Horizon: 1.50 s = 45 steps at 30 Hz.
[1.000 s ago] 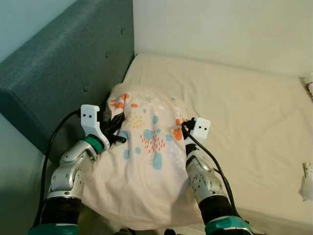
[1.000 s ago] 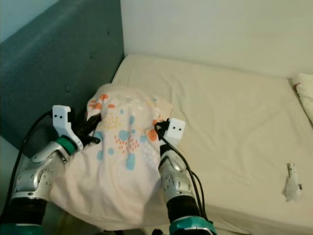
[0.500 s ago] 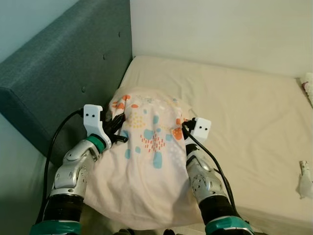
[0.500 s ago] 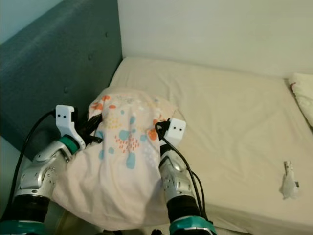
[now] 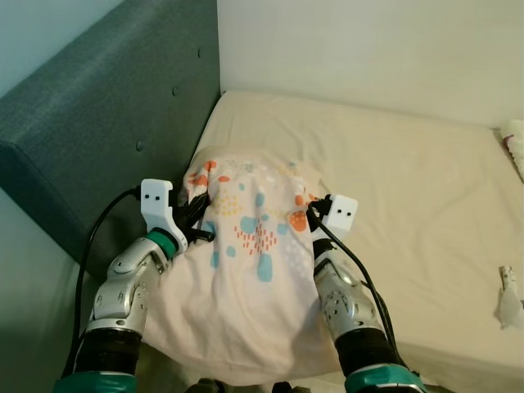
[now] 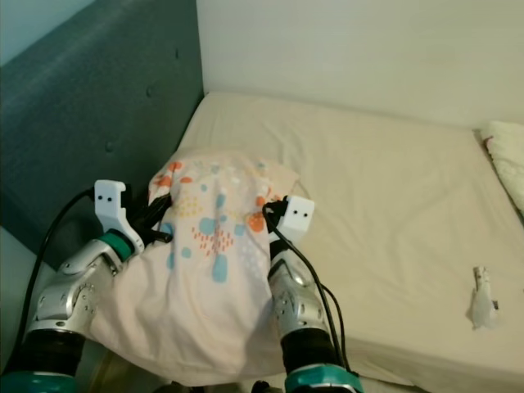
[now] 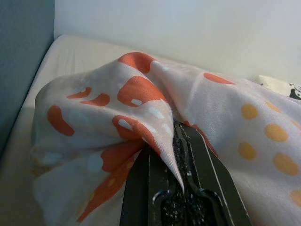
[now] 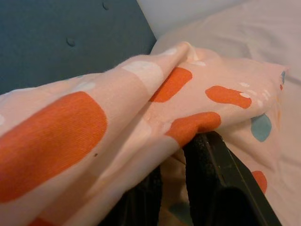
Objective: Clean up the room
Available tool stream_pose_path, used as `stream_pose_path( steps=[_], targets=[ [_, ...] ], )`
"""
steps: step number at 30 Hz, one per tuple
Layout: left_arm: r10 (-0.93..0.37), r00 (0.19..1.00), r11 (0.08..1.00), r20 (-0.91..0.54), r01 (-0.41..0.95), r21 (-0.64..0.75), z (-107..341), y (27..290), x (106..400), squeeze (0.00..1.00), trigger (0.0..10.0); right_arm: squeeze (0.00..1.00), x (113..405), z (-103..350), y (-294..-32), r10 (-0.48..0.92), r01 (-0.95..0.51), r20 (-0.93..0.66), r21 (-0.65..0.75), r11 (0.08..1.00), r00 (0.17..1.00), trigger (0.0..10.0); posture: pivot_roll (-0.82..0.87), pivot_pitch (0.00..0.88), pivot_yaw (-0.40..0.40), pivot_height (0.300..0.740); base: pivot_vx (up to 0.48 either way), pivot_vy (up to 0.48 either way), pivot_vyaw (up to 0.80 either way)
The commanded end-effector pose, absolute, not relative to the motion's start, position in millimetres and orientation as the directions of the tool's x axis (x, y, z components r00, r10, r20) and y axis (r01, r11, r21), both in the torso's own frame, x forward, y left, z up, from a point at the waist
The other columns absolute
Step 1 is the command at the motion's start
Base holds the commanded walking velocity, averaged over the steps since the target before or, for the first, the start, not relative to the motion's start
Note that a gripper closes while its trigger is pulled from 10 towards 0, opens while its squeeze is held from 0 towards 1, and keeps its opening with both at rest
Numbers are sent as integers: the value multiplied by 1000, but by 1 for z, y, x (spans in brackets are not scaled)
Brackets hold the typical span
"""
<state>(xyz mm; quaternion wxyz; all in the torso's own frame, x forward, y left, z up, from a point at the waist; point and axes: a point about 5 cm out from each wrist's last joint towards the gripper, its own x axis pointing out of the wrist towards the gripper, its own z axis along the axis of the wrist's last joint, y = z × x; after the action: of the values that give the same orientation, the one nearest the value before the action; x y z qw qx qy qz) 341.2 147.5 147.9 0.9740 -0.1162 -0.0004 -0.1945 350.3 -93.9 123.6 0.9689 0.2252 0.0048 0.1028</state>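
At the bed's head end: pillow (image 5: pixel 250 262) is held up between both arms, its far end resting on the mattress (image 5: pixel 409 180) close to the headboard (image 5: pixel 106 123).
Left gripper (image 5: pixel 196 219): fingers closed down tight, a fold of the pillow's left edge pinched between them; confirmed in the left wrist view (image 7: pixel 181 155).
Right gripper (image 5: pixel 309 214): a bunched fold of the right edge appears to be gripped, fingers nearly together; fabric covers the tips in the right wrist view, so the closure is judged, not fully seen.
Pillow location: near corner of the bed, beside the headboard, lower part hanging off the bed edge toward the robot.
Risk 1: only thin cloth is clamped, not the filling; the cover may be pulled loose or slip out if the pillow is lifted or swung.
Risk 2: uneven release would let one side sag, and the pillow could be dragged off the bed edge.
Risk 3: the left arm's cable (image 5: pixel 90 246) runs close to the headboard; snagging is possible.
Pillow material: soft pale-pink cotton-like cover, orange and blue blotches, dotted patches; limp, wrinkled, puffy.
Mattress: cream sheet, smooth, slightly creased.
Headboard: teal woven fabric, button-tufted, firm.
Other: small crumpled white scrap (image 5: pixel 509 301) lies well apart on the sheet's right side.
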Motion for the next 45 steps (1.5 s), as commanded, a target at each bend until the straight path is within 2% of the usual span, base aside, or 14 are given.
stream_pose_path(
  steps=[1, 8, 18, 22, 27, 32, 39, 45],
  targets=[
    [-417, 907, 883, 65, 421, -206, 151, 137, 342, 0, 10000, 0, 346, 123, -82, 247, -242, 47, 449, 860, 968, 10000, 135, 142, 25, 645, 0, 0, 0],
    [-411, 910, 888, 58, 414, -200, 149, 138, 343, 0, 10000, 0, 345, 122, -82, 256, -244, 35, 448, 860, 966, 10000, 129, 150, 16, 620, 0, 0, 0],
    [-393, 918, 896, 56, 396, -203, 146, 139, 341, 0, 10000, 0, 345, 121, -83, 269, -250, 21, 445, 860, 963, 10000, 125, 156, 0, 620, 0, 0, 0],
    [-344, 937, 919, 61, 349, -185, 148, 148, 343, 0, 10000, 0, 348, 122, -81, 293, -271, 19, 439, 856, 956, 10000, 127, 160, -11, 620, 0, 0, 0],
    [-315, 948, 939, 55, 319, -130, 148, 159, 350, 0, 10000, 0, 354, 125, -78, 311, -288, 15, 426, 858, 950, 10000, 130, 169, -26, 620, 0, 0, 0],
    [-253, 967, 967, 16, 253, -10, 150, 176, 366, 0, 10000, 0, 368, 134, -72, 322, -300, 10, 396, 868, 947, 10000, 131, 175, -34, 620, 0, 0, 0],
    [-257, 967, 963, -5, 256, 89, 158, 180, 379, 0, 10000, 0, 376, 141, -66, 326, -304, -4, 353, 885, 945, 10000, 126, 192, -44, 620, 0, 0, 0],
    [-257, 966, 960, 4, 255, 112, 166, 180, 386, 0, 10000, 0, 382, 148, -63, 317, -299, 2, 341, 891, 948, 10000, 121, 199, -46, 620, 0, 0, 0]
  ],
)
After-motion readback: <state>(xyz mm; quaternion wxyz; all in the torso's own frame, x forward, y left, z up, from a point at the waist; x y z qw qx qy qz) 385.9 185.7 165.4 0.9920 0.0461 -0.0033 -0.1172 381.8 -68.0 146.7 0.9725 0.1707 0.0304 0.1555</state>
